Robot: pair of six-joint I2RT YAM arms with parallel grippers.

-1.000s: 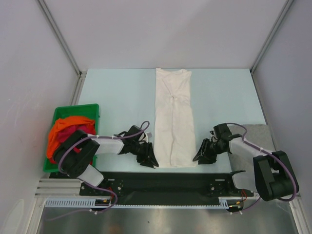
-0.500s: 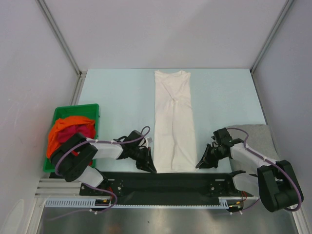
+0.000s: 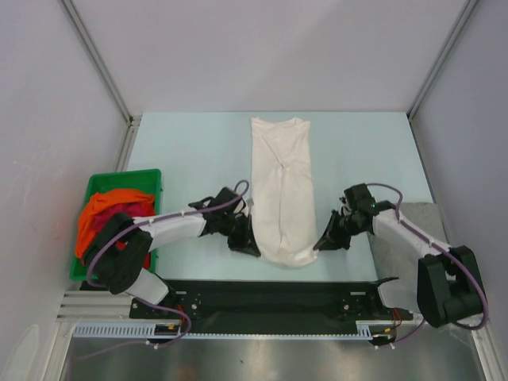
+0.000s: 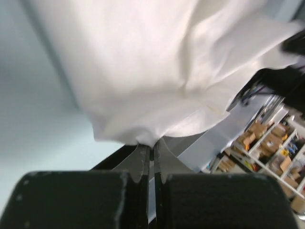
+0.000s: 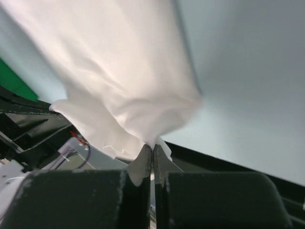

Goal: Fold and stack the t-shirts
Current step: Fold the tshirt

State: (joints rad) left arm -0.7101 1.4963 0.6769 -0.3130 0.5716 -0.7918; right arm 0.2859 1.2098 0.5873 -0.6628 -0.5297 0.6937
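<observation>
A white t-shirt (image 3: 283, 186), folded into a long narrow strip, lies down the middle of the pale table, collar at the far end. Its near hem is lifted and sags between both grippers. My left gripper (image 3: 252, 250) is shut on the hem's left corner; in the left wrist view the white cloth (image 4: 157, 71) is pinched at the fingertips (image 4: 153, 147). My right gripper (image 3: 317, 245) is shut on the right corner, and the white cloth (image 5: 119, 71) hangs from its tips (image 5: 153, 148). A grey t-shirt (image 3: 413, 230) lies at the right edge. Orange and dark red t-shirts (image 3: 111, 210) fill the bin.
A green plastic bin (image 3: 151, 178) stands at the left edge of the table. A black base rail (image 3: 270, 298) runs along the near edge under the arms. White walls enclose the table on three sides.
Both grippers closed on the near hem corners of the white t-shirt, then raised the hem and carried it away from the near edge, bunching the strip's near end.
</observation>
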